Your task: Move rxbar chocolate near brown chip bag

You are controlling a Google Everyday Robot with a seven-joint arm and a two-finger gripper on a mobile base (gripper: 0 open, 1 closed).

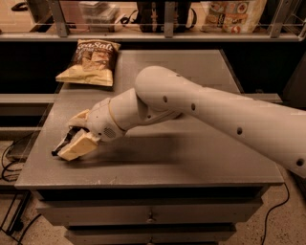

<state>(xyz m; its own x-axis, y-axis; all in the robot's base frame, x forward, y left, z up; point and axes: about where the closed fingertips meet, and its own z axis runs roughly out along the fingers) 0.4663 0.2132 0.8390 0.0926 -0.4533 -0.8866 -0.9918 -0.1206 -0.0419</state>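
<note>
The rxbar chocolate (63,143), a small flat black bar, sits between the two tan fingers (76,149) of my gripper (73,136) at the table's front left corner. The gripper is shut on the bar and holds it at or just above the tabletop. The brown chip bag (91,62), with a dark top, "Sea Salt" lettering and a tan lower part, lies flat at the table's back left, well behind the gripper. My white arm reaches in from the right across the table's middle.
The grey table (191,162) has drawers below its front edge. A shelf rail runs behind it, with a white-and-red printed bag (234,14) and dark items. Cables (9,162) lie on the floor at the left.
</note>
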